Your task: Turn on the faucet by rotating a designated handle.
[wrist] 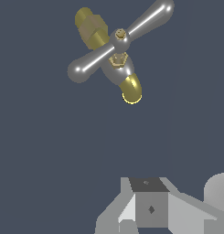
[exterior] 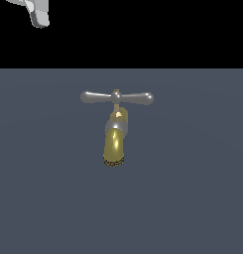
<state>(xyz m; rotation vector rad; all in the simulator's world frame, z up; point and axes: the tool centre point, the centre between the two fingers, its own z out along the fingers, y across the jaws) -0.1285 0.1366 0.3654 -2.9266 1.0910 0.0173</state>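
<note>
The faucet (exterior: 114, 144) stands near the middle of the dark grey tabletop (exterior: 192, 198), with wide bare surface on every side of it. Its handle (exterior: 117, 97) lies with the long axis level across the exterior view, one bulb to each side of the hub, and the brass spout points down toward the camera. The claw (exterior: 39, 15) is well apart from the faucet, holding nothing; I cannot tell how far it is open.

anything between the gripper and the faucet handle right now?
Nothing. In the wrist view, only bare grey floor separates the gripper from the handle. In the exterior view the gripper sits far off at the top corner on the exterior view's left, apart from the faucet.
</note>
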